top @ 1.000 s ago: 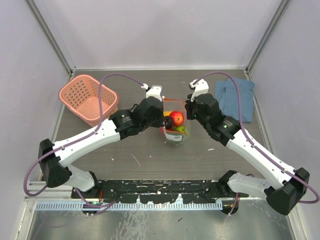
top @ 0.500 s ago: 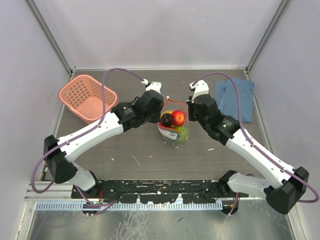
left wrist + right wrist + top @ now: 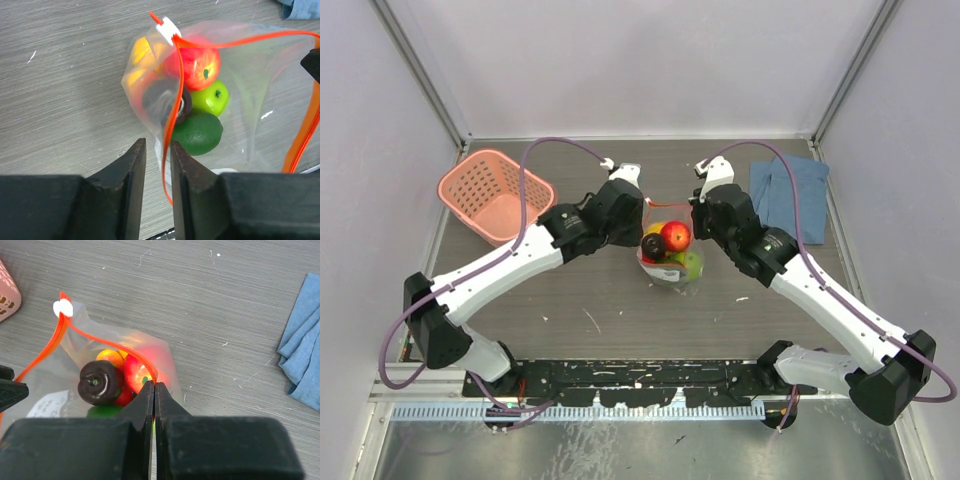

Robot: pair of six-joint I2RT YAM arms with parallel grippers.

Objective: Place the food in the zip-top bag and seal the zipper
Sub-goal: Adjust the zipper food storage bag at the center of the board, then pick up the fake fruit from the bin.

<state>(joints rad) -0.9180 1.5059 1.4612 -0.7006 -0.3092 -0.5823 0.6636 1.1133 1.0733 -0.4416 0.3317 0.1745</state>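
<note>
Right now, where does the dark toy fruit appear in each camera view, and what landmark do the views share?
Top external: dark toy fruit at centre.
Left wrist: the fruit at centre, behind clear plastic.
Right wrist: the fruit lower left of centre.
Shared landmark: blue cloth.

Left tool (image 3: 156,152): jaws slightly parted, zipper (image 3: 175,100) strip running down through the gap. Zip-top bag (image 3: 250,100) hangs from right tool, holding food (image 3: 197,132). White slider (image 3: 167,28) at strip's far end.
</note>
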